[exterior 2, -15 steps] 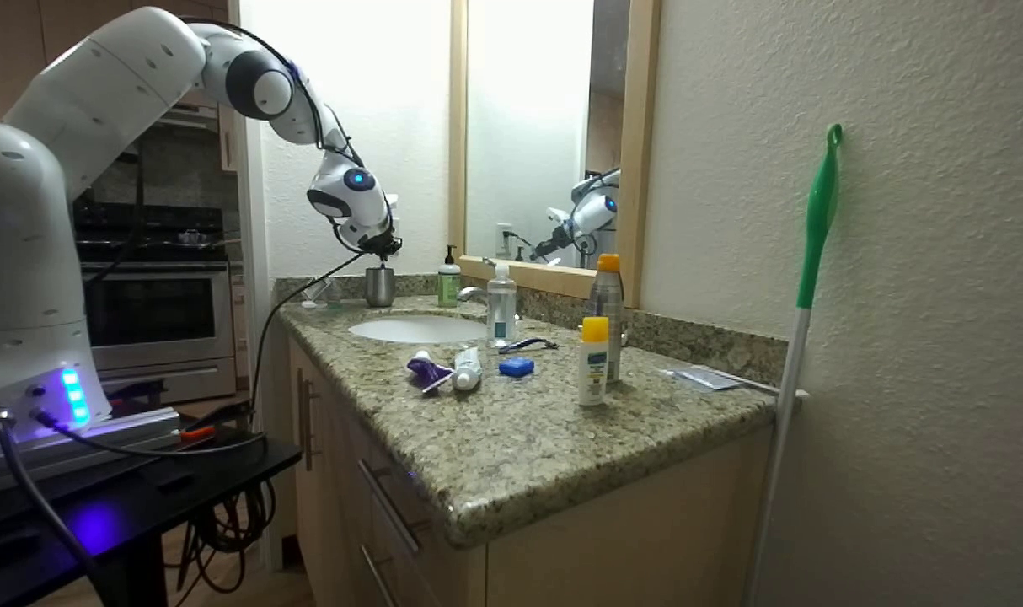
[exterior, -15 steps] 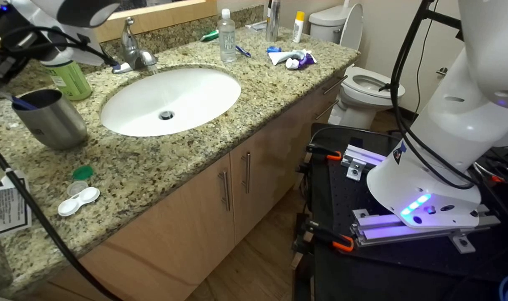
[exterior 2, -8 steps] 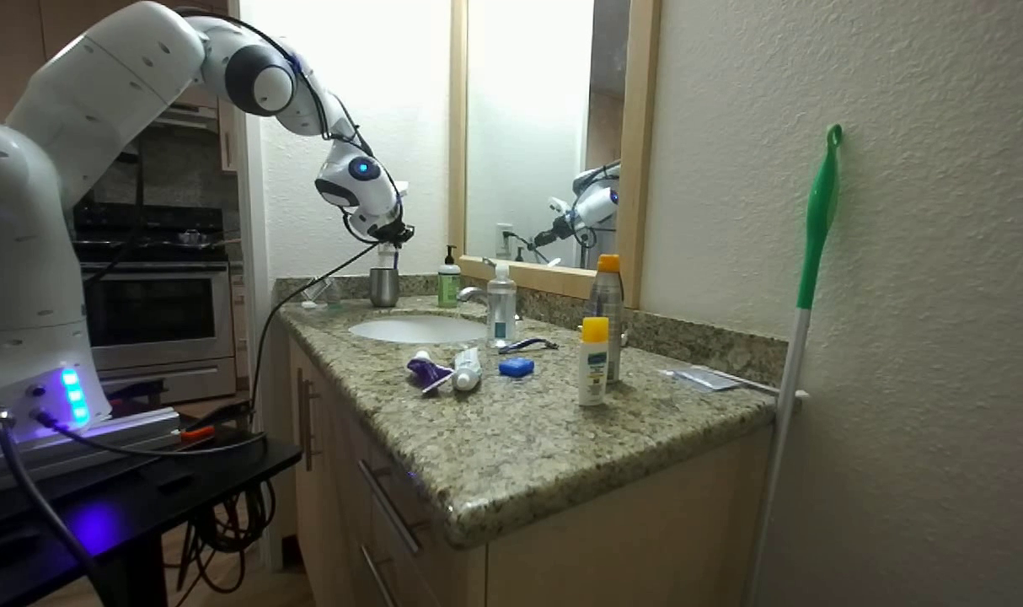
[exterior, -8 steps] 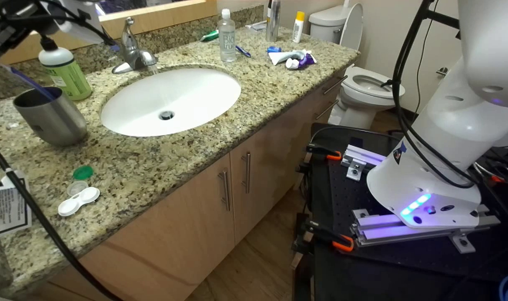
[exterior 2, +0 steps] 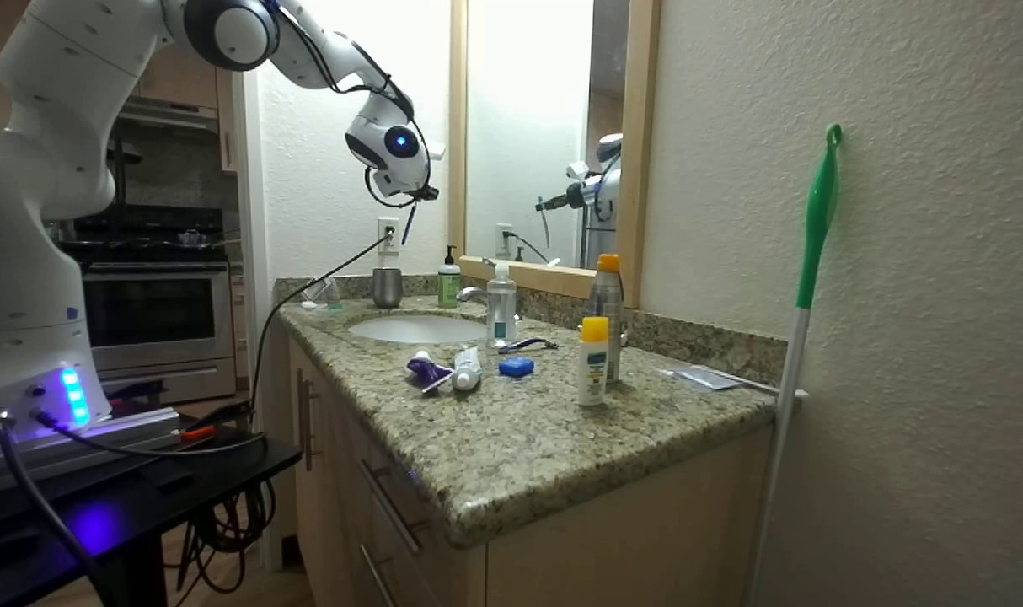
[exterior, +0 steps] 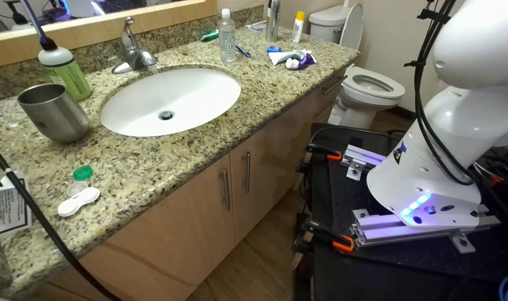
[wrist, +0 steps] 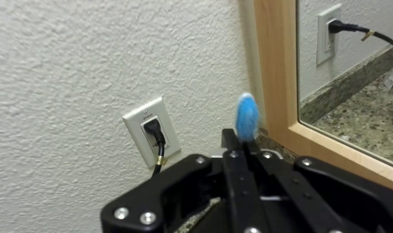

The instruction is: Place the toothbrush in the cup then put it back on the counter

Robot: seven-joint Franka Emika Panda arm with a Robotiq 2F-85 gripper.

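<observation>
The toothbrush is a thin blue-violet stick; in both exterior views it hangs in the air (exterior: 33, 16) (exterior 2: 408, 226). Its blue bristle head (wrist: 247, 116) shows above the fingertips in the wrist view. My gripper (wrist: 242, 140) is shut on it, and the gripper (exterior 2: 427, 194) also shows in an exterior view, well above the counter (exterior: 166, 154). The toothbrush's lower end is free, above and apart from the cup. The grey metal cup (exterior: 61, 117) stands upright on the counter left of the sink, and it also shows in an exterior view (exterior 2: 387, 288).
A green pump bottle (exterior: 70, 75) stands behind the cup. The mirror frame (wrist: 274, 64) and an outlet with a plugged-in cord (wrist: 151, 132) are close to the gripper. A faucet (exterior: 132, 50), white sink (exterior: 187, 96), contact-lens case (exterior: 79, 201) and clear bottle (exterior: 227, 39) are on the counter.
The toothbrush was inside the cup a second ago; my gripper has lifted it up and out, towards the mirror. The cup has shifted slightly towards the sink.
</observation>
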